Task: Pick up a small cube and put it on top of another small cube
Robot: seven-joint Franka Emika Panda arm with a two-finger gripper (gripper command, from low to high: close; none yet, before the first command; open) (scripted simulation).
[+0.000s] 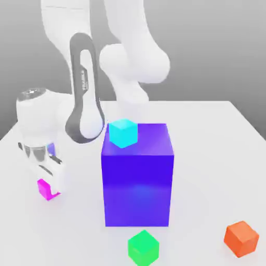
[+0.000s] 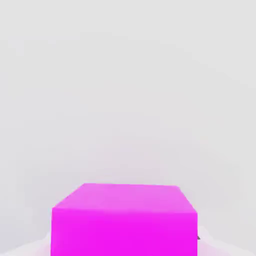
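Fingers (image 1: pixel 50 179) of the arm sat low at the exterior view's left, closed around the magenta cube (image 1: pixel 47 188), which rested at or just above the white surface (image 1: pixel 208 156); contact with the surface could not be judged. White pads covered the cube's upper part, its lower half showing below them. In the hand view the magenta cube (image 2: pixel 124 220) appeared close up against the pale surface (image 2: pixel 125 75).

Arm (image 1: pixel 85 93) rose from the hand and arched back toward the middle of the scene, white links with a grey band.

Right of the hand, near the centre, stood 1 large blue-violet block (image 1: pixel 137 176), upright, well taller than any small cube. 1 cyan cube (image 1: pixel 123 133) showed at its upper left corner; whether it sat on the block or behind it could not be told.

Green cube (image 1: pixel 143 247) lay on the surface just in front of the block, apart from it, well apart from the magenta cube.

Orange cube (image 1: pixel 241 238) lay at the far right, well apart from the rest.
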